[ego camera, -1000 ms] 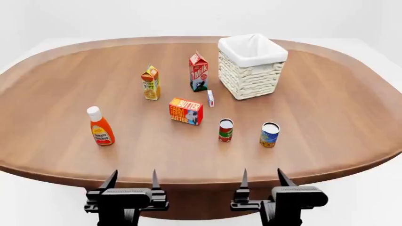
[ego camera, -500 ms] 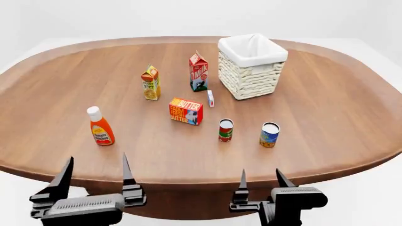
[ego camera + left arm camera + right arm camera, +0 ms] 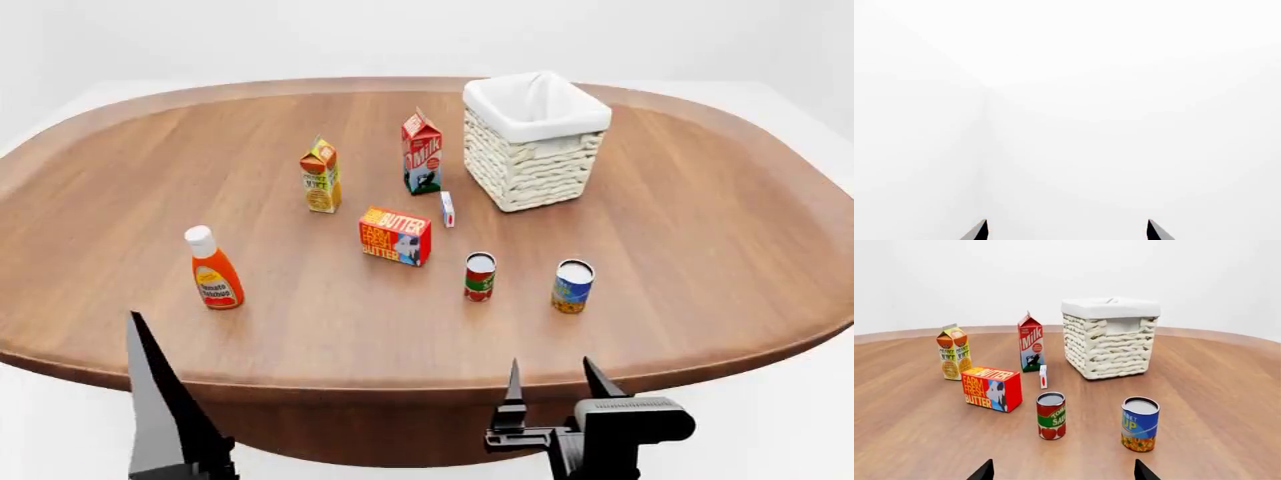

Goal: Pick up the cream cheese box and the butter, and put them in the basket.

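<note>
The butter [image 3: 394, 236] [image 3: 991, 388], a red-orange box, stands mid-table. Just behind and right of it stands the tiny white cream cheese box [image 3: 447, 208] [image 3: 1043, 376], upright on edge. Further back to the right is the cream wicker basket [image 3: 534, 170] [image 3: 1107, 350] with its white liner. My right gripper [image 3: 551, 385] [image 3: 1062, 472] hovers open and empty off the table's near edge, facing the objects. My left gripper [image 3: 167, 420] [image 3: 1066, 231] is at the lower left, turned so its fingers overlap in the head view. In its wrist view it is open and sees only blank white.
An orange juice carton [image 3: 320, 176] and a milk carton [image 3: 422, 152] stand behind the butter. A ketchup bottle [image 3: 214, 270] is at the left. A tomato sauce can [image 3: 481, 276] and a blue-yellow can [image 3: 573, 286] stand between my right gripper and the basket.
My left gripper has swung left and tilted upward, its fingers now reaching higher in the head view. The right gripper has hardly moved. The objects on the table are where they were.
</note>
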`<state>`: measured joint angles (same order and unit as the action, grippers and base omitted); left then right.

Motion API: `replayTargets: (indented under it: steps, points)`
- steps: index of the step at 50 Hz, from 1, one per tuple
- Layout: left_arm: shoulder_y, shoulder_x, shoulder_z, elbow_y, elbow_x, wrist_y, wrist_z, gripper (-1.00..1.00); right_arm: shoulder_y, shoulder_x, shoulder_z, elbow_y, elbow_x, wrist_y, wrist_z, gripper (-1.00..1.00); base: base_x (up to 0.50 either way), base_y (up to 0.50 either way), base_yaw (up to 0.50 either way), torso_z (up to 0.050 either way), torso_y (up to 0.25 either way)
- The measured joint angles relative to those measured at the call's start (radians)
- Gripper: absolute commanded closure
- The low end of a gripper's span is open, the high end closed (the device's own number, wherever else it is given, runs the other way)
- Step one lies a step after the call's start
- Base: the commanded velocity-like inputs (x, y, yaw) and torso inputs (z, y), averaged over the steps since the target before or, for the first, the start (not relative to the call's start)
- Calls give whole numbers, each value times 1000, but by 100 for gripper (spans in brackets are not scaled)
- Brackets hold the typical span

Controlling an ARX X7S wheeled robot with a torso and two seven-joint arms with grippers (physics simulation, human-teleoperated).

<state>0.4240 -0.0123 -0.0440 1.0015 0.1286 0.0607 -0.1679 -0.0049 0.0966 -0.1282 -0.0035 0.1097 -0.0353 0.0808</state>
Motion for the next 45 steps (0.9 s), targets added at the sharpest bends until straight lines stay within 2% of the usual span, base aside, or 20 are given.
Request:
replayTargets:
  steps: [20,45]
  points:
    - [-8,-27,-47,25,-92,-35,-29,-100,7,18,-25,11,17,-9,20,-100,0,0,0,0,0]
    - [11,-76,-100,-45,-240,24,-108,-100,11,38,-50,12,36,-11,40,-100,0,0,0,0,0]
